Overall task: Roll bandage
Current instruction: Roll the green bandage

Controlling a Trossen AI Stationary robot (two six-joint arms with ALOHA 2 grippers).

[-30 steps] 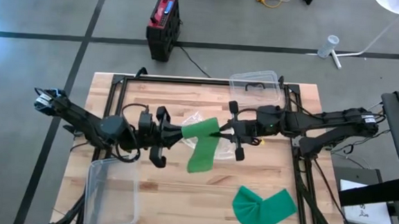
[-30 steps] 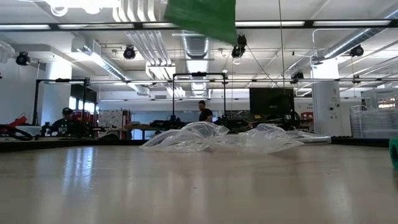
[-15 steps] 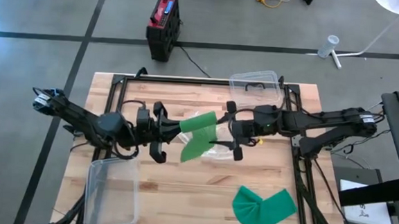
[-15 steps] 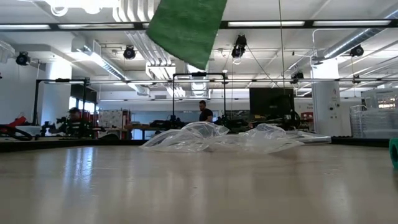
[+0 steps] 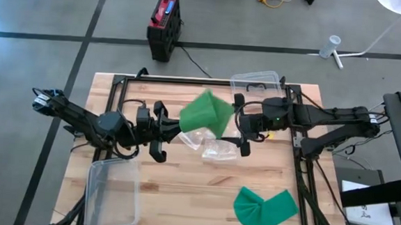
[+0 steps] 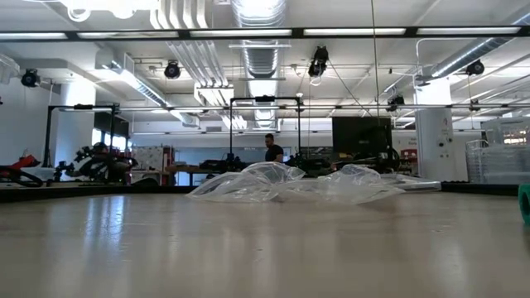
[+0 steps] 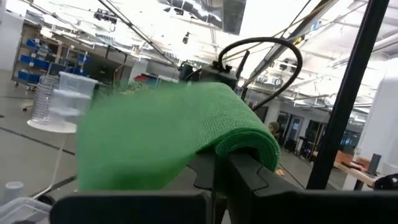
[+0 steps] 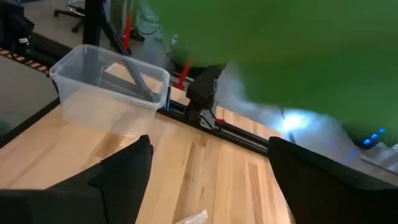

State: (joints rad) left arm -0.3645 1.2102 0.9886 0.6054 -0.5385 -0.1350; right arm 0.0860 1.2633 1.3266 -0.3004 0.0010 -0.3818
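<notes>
A green bandage is up in the air over the table's middle, with my left gripper shut on its left end. The strip spreads from there toward the far right; it fills much of the left wrist view and looks blurred. My right gripper stands open just right of the strip's free end, its fingers wide apart with nothing between them. The low view shows neither the bandage nor the grippers. My left gripper pinches the bandage's folded-over left end between its two fingers, coming in level from the table's left. The bandage is lifted clear of the table, and its free part stands out toward the right and far side.
A crumpled clear plastic bag lies on the table under the grippers. A second green bandage lies bent at the near right. One clear box sits at the near left, another at the far edge.
My right gripper has opened, let go of the bandage and risen a little. The strip, which hung down toward the near edge, has swung up and over toward the far right, out of the low view. My left gripper keeps its hold.
</notes>
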